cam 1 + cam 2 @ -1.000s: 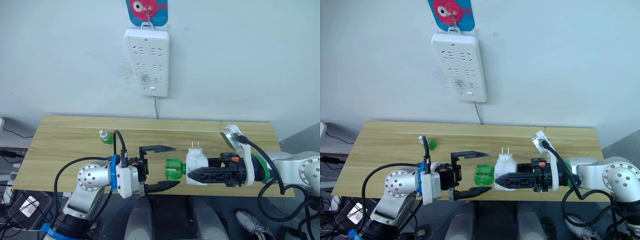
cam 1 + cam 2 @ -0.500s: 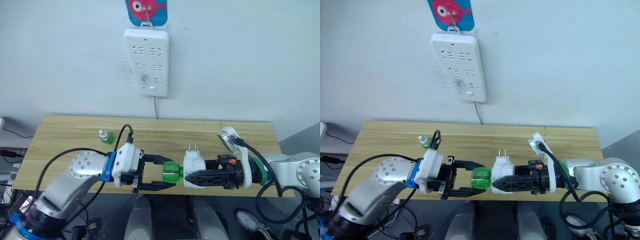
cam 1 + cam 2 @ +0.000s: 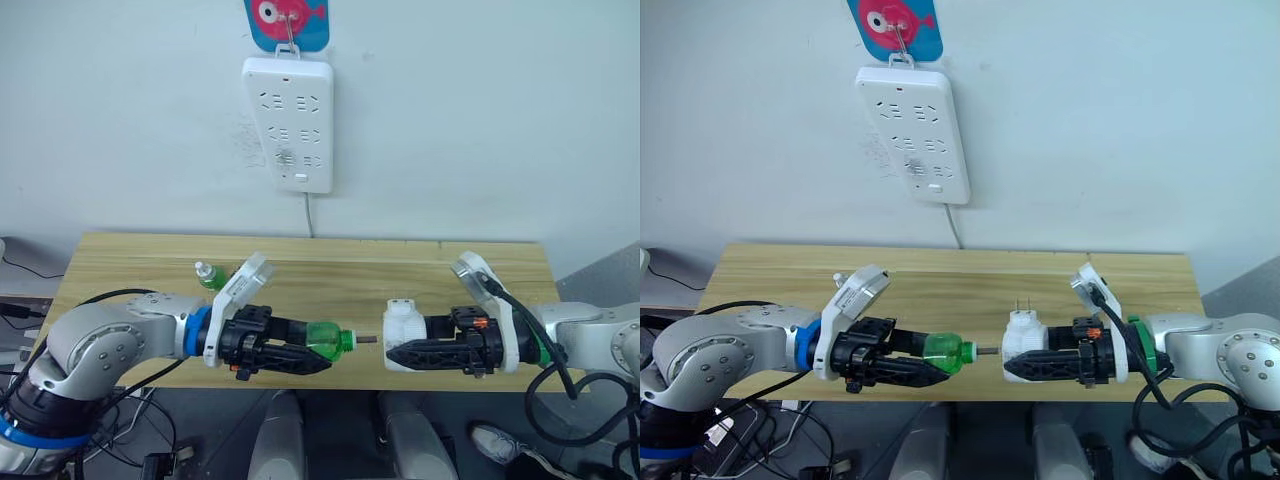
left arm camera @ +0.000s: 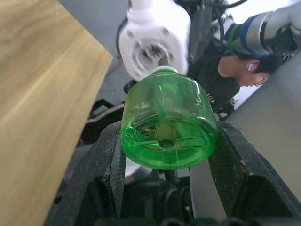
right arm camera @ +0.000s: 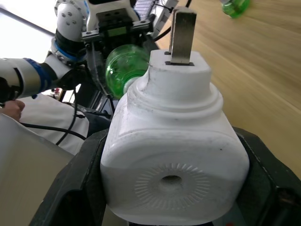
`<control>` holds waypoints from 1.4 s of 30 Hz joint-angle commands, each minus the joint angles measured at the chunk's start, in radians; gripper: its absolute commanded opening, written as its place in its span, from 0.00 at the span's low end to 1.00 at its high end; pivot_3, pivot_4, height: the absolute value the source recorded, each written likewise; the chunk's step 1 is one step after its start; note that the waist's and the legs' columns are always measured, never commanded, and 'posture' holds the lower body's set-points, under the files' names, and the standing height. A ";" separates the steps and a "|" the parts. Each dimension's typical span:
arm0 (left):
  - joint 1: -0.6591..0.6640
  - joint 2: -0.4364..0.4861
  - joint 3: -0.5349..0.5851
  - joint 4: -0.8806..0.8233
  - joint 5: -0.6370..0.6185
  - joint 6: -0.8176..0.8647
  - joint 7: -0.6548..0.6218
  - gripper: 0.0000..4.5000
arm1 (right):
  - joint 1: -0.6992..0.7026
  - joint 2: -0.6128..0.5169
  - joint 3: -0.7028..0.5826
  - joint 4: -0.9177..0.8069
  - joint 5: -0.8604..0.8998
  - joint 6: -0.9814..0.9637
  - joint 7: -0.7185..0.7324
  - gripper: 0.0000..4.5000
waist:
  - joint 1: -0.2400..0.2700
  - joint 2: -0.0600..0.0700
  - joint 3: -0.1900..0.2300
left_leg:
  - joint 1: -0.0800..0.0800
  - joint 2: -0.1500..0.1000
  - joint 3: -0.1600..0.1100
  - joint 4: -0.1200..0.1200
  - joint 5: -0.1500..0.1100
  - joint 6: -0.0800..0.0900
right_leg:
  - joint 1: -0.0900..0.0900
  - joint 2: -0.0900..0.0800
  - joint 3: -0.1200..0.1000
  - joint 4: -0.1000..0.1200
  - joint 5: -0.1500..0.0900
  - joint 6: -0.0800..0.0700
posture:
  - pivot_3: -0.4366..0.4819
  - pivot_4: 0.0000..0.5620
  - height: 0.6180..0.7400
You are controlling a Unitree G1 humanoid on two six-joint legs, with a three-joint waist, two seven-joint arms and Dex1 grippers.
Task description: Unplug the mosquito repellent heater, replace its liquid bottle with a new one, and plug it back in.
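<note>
Half a second ago the green bottle sat against the mosquito repellent heater; now the two are pulled apart, with a thin dark wick stem (image 3: 366, 340) bridging most of the gap between them, and the left arm has drawn back toward the left of the frame.

Counted: one mosquito repellent heater (image 3: 404, 322), two green bottles, one white power strip (image 3: 288, 123) hanging on the wall at upper centre under a blue and pink fish hook (image 3: 288, 18), and one wooden table (image 3: 420, 268).

Its liquid bottle (image 3: 326, 338) lies on its side in the lower centre of the left eye view, long axis running left to right, neck and wick pointing right at the heater's underside. The left gripper (image 3: 298, 352) pinches it, one black finger on each side of the round body — the left wrist view shows the bottle's base (image 4: 165, 141) wedged between both fingers.

The heater sits right of centre, also on its side; its two metal prongs (image 3: 1021, 305) stick upward in the frame. The right gripper (image 3: 402, 352) clamps the white body between its fingers.

The new one (image 3: 210, 276) stands upright on the table at centre left, whitish cap on top — well apart from both grippers.
</note>
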 commanded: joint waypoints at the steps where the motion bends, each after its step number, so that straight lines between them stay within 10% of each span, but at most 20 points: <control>1: 0.067 0.026 0.018 -0.059 0.150 -0.113 -0.060 0.49 | 0.027 -0.074 -0.037 0.027 -0.206 -0.042 0.056 0.68 | 0.001 0.000 0.000 | 0.000 0.000 0.000 0.000 0.000 0.000 | 0.000 0.000 0.000 0.000 0.000 0.000 | 0.50 0.59 1.00; 10: 0.182 -0.144 -0.098 -0.014 0.650 -0.574 -0.003 0.49 | -0.075 -0.077 0.311 0.322 -1.033 -0.191 -0.118 0.68 | 0.002 0.001 0.001 | -0.002 0.000 0.004 -0.001 0.000 0.000 | -0.001 0.000 0.004 -0.009 0.001 0.001 | 0.49 0.60 1.00; 21: 0.216 -0.211 -0.106 -0.026 0.733 -0.631 -0.005 0.49 | -0.189 0.048 0.315 0.510 -1.166 -0.097 0.005 0.68 | 0.005 0.002 0.002 | -0.002 0.000 0.004 -0.002 0.000 0.000 | -0.001 -0.001 0.004 -0.009 0.002 0.000 | 0.51 0.60 1.00; 26: 0.213 -0.223 -0.102 -0.020 0.740 -0.636 -0.010 0.49 | -0.180 0.048 0.271 0.465 -1.183 -0.061 0.025 1.00 | 0.004 0.003 0.002 | -0.002 0.000 0.004 -0.002 0.000 0.000 | -0.001 -0.001 0.003 -0.009 0.002 0.000 | 0.48 0.59 1.00; 36: 0.211 -0.301 -0.064 0.023 0.731 -0.682 0.035 0.49 | -0.047 -0.017 -0.191 0.072 -0.982 0.240 0.101 1.00 | 0.002 0.003 0.002 | -0.002 0.000 0.003 -0.001 0.000 0.000 | 0.000 -0.001 0.002 -0.008 0.002 0.000 | 0.43 0.55 1.00; 42: 0.191 -0.493 -0.037 0.048 0.796 -0.778 0.218 0.49 | -0.005 0.360 -0.586 -0.203 -0.717 0.284 0.059 1.00 | -0.013 0.001 0.000 | -0.001 0.000 0.001 0.001 0.000 0.000 | 0.004 -0.001 0.000 -0.008 0.003 0.000 | 0.40 0.53 1.00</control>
